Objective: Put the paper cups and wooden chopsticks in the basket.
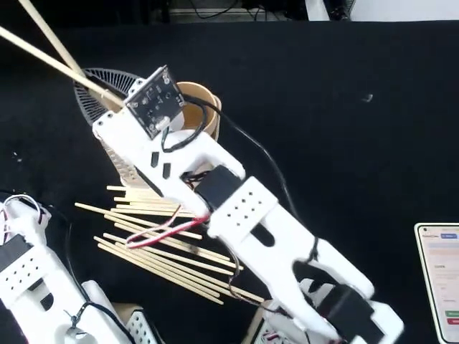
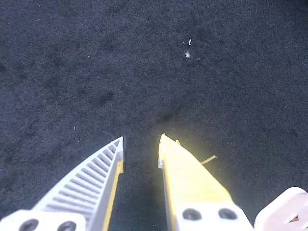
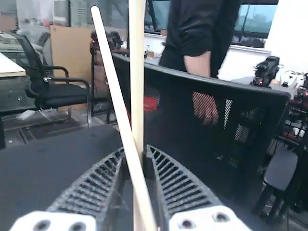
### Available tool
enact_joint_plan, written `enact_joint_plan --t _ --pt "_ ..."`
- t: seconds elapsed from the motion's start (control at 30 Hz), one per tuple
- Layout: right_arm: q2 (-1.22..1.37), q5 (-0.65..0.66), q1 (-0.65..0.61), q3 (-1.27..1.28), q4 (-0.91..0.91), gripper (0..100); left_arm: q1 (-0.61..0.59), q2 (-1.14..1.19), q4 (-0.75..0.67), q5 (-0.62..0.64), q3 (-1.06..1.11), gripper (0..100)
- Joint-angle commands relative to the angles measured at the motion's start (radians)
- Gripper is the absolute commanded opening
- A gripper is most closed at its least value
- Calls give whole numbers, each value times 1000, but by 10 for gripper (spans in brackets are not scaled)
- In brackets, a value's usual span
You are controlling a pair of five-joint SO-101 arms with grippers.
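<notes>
No text, number or sign can be read. A device screen [image 1: 439, 276], well apart from the basket [image 1: 97, 89] and across the table from it, carries a blue header bar and rows of small print. The characters are too small to read. The circuit board [image 1: 156, 100], just beside the basket, shows components but no marking that can be made out.

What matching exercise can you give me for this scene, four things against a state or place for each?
1. right gripper
2. left gripper
3. chopstick pile
4. paper cup

A. lying flat on the table
B. open, holding nothing
C. shut on two chopsticks
D. tan, standing upright

Pairs: 1-C, 2-B, 3-A, 4-D
</notes>
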Motion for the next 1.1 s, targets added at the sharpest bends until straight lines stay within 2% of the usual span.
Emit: enact_joint_plan --t 0.0,0.17,0.5,0.7,0.97,1.07 --pt "31 -8 21 -18 -57 11 8 -15 9 -6 -56 130" --pt "59 -8 18 -1 -58 11 12 -17 54 -2 -73 130" --pt "59 -3 23 84 -54 17 12 -17 54 -2 -74 130" --pt "41 -6 17 88 20 130 12 -17 54 -2 -76 130" --pt "-107 -8 17 94 149 129 12 -17 49 -2 -76 130" --pt "-140 -2 17 96 180 70 12 -17 49 -2 -76 130"
